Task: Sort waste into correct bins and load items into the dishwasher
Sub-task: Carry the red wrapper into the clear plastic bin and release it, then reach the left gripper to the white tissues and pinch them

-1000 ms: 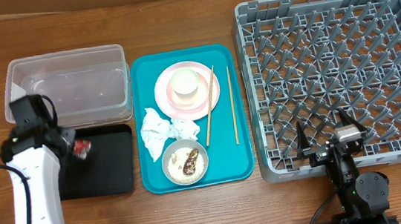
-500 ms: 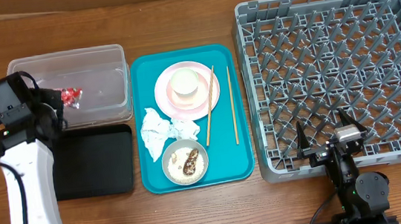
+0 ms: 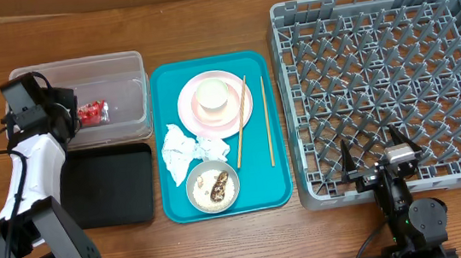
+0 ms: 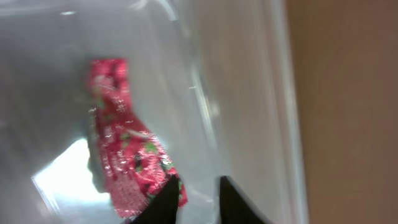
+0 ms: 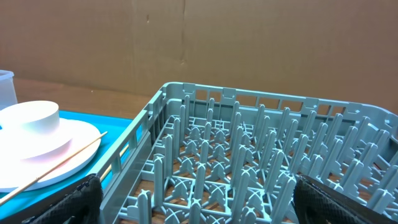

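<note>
Red and white, the little wrapper (image 3: 91, 112) lies inside the clear tub (image 3: 121, 65), near its middle. From the left wrist view we see the wrapper (image 4: 124, 149) flat on the see-through bottom. The left jaws are well above it, a little bit apart. Nothing sits between them, and neither tip touches the wrapper. The left arm (image 3: 33, 167) reaches over the tub's left side.

The black tray (image 3: 112, 189) sits on the counter (image 3: 202, 20) just in front of the tub.

On the teal tray (image 3: 266, 177) we see the pale pink plate (image 3: 188, 116) with the cream cup (image 3: 212, 94) on top of it. One chopstick (image 3: 241, 121) leans on the plate's right edge. The other chopstick (image 3: 268, 134) lies flat next to it. A crumpled napkin (image 3: 183, 147) lies in front of the plate. The grey-white bowl (image 3: 192, 189) is near the tray's front edge, with rice and a brown scrap (image 3: 217, 192) inside.

The grey dish rack (image 3: 457, 2) is on the right. The right jaws are spread wide at its front edge and they hold nothing.
</note>
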`<move>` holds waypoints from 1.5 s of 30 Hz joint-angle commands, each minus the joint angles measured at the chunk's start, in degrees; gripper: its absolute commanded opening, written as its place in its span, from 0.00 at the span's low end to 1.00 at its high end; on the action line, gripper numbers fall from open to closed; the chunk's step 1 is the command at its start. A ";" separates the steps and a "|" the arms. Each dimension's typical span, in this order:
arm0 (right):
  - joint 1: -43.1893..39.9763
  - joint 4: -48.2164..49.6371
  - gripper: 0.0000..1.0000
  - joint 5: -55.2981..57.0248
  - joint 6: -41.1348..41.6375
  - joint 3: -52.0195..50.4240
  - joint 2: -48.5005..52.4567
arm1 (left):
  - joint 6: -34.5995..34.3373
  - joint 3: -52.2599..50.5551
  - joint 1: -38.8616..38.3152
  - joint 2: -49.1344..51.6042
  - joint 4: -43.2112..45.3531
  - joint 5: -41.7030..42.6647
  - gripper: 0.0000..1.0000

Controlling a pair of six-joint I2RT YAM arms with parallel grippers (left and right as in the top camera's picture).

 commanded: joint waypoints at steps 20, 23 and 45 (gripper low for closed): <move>0.33 0.39 1.00 0.04 0.04 -0.61 -0.61 | 28.72 8.15 -13.07 -25.66 -32.39 11.43 0.62; 0.33 0.39 1.00 0.04 0.04 -0.61 -0.61 | 29.81 8.13 -17.66 -25.94 -39.69 6.01 0.63; 0.33 0.39 1.00 0.04 0.04 -0.61 -0.61 | 30.77 7.82 -39.63 -0.48 -50.47 -14.69 0.28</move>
